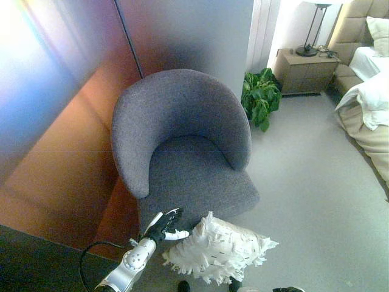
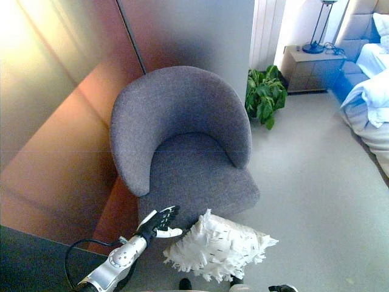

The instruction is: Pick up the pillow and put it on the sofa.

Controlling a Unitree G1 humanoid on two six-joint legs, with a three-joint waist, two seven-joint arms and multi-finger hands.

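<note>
A white fringed pillow [image 1: 217, 249] lies on the floor just in front of the grey round-backed armchair [image 1: 182, 152], which serves as the sofa; its seat [image 2: 197, 176] is bare. My left hand [image 1: 164, 227] reaches in from the lower left, fingers straight and open, just left of the pillow's upper left corner and against the chair's front edge. It holds nothing. My right hand is just in view at the bottom edge.
A brown wall panel [image 1: 55, 152] stands close on the left of the chair. A green potted plant [image 1: 261, 96] sits behind the chair on the right. A nightstand [image 1: 306, 70] with a lamp and a bed [image 1: 371, 109] are at the far right. Grey floor [image 1: 316, 201] lies to the right.
</note>
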